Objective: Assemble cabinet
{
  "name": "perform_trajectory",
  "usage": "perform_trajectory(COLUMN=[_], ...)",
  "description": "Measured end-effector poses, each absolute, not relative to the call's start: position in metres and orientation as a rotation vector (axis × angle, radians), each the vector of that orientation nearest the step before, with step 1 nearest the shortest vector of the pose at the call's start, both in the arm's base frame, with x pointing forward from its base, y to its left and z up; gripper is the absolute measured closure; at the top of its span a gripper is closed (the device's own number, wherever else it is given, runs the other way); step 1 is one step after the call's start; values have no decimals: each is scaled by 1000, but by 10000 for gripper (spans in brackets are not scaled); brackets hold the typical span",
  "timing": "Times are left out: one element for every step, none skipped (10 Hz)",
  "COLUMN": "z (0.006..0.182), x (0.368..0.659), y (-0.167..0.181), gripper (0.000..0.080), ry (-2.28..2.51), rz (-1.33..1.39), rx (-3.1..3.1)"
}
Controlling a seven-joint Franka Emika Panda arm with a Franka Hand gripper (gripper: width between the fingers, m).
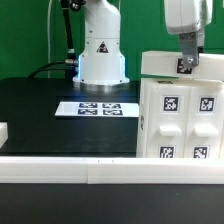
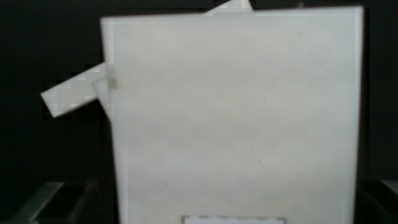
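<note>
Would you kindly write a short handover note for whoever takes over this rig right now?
Gripper: at the top of the cabinet, on the exterior view's right; whether the jaws are open or shut cannot be told.
The cabinet stands upright, tagged face toward the exterior camera, and takes up the middle of the wrist view.
Done: not clear from these views.
Left: check what the jaws hold, then continue assembly.

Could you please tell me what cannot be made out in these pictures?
Exterior view: the cabinet is cut off by the right edge.
Exterior view: the gripper, at the cabinet's top, is too small to tell open or shut.
Wrist view: blurred; a white panel fills the middle, hiding what is behind it.
</note>
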State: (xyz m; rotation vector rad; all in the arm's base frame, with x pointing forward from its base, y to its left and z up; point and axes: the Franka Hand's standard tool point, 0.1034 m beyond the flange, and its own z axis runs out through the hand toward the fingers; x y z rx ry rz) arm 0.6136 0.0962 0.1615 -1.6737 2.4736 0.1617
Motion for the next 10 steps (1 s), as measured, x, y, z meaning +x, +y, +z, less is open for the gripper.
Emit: perform_trajectory(z=[162, 167, 175, 183, 186, 184, 184, 183, 182, 185], x=[614, 614, 613, 614, 615, 615, 615, 613, 613, 617], y=[97, 97, 98, 99, 99, 100, 100, 101, 105, 107], gripper=[31, 31, 8, 2, 2, 2, 2, 2, 2, 2], ry=[2458, 2434, 2411, 2390, 2381, 2365, 2339, 2324, 2273, 2088], rz=[162, 163, 165, 164, 168, 166, 163, 173, 195, 160], rx=[-1692, -1708, -1712, -1714, -1710, -1735, -1769, -1811, -1920, -2117])
